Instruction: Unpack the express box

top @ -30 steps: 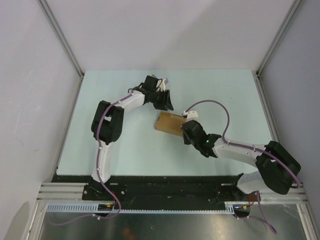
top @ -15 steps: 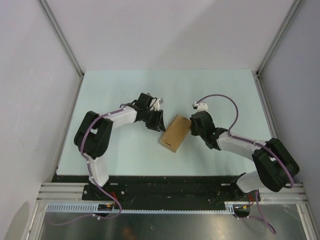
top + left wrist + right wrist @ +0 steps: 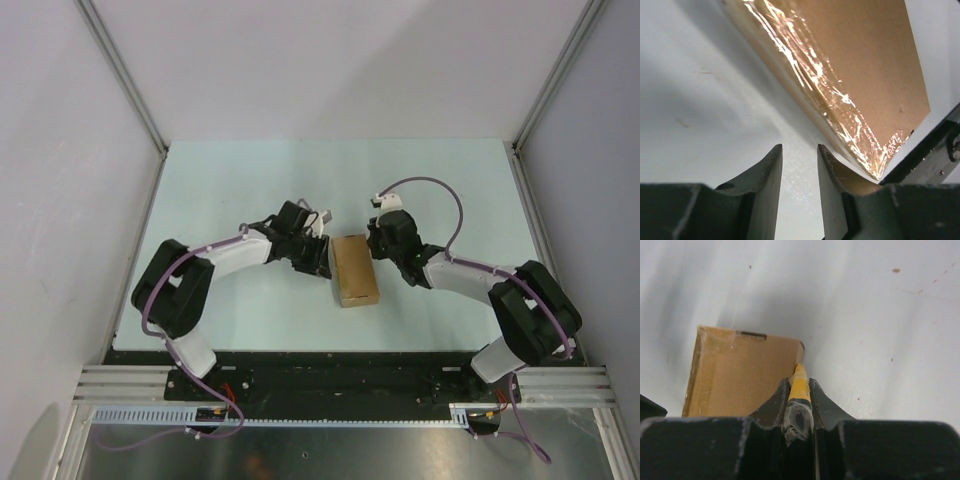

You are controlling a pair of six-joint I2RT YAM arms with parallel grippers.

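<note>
1. Top view: the box (image 3: 355, 270) lies flat on the table (image 3: 450, 180), near the middle and a little toward the near edge, with its long side running away from the arm bases.
   - The lid is down.
   - The left gripper (image 3: 322, 258) sits low at the box's left side, about halfway along, just beside or touching it.
   - The right gripper (image 3: 376, 243) sits at the box's far right corner.
   - Both arms reach inward, so the box lies between the two grippers.
   - From here I cannot tell how far either gripper is open.

2. Left wrist view: the left gripper (image 3: 799, 170) has a narrow gap between its fingers (image 3: 767, 175), and only bare table shows in that gap. It holds nothing.
   - The box (image 3: 855, 65) fills the upper right, seen from low down.
   - Shiny clear tape (image 3: 805, 65) runs along its near edge.
   - The box's near corner lies against the outer side of the finger on the right of the view.
   - A dark part shows at the right edge, too close to make out.

3. Right wrist view: the right gripper (image 3: 799, 390) is clamped on a yellow-and-black knife (image 3: 800, 382), which lies along the slot between the fingers and points forward.
   - The knife's tip is at the right-hand corner of the box (image 3: 740, 380), at the top edge. I cannot tell whether it cuts in.
   - The box lies to the left of the fingers and partly under them.
   - Its lid is closed, and a small slot shows on its far edge.
</note>
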